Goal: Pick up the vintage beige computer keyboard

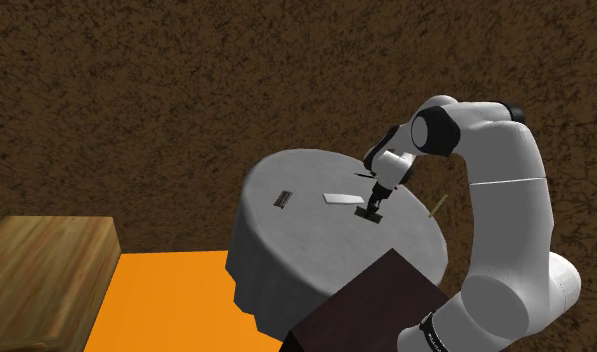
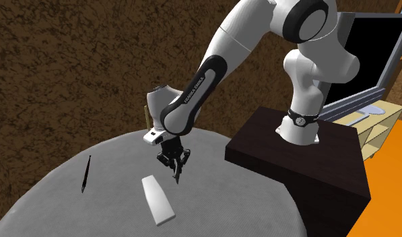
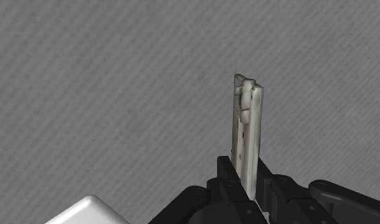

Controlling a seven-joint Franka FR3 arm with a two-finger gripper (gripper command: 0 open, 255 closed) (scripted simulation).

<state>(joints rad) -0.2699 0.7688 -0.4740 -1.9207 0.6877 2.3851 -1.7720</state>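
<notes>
1. Rough brown walls stand behind a round grey bench (image 1: 286, 250). At the shoulder view's far left, a wooden block (image 1: 46, 265) sits beside an orange floor (image 1: 166, 300).
2. On the left part of the bench top lies a small dark flat thing (image 1: 282, 199).
3. To its right, apart from it, lies a white flat slab (image 1: 341, 199).
4. Just beside the slab's right end, the black gripper (image 1: 372, 207) points down at the bench top. Its fingers (image 3: 225, 182) are clamped on the keyboard (image 3: 247, 127). In the wrist view the keyboard is a thin off-white piece seen edge-on, reaching past the fingertips toward the grey surface. I cannot tell whether its far end touches the bench.
5. Further right, near the bench's rim, is a thin yellowish stick (image 1: 438, 207).
6. At the far right the white arm (image 1: 506, 180) bends over the bench from above the dark brown stand (image 1: 371, 305) in the lower corner.
</notes>
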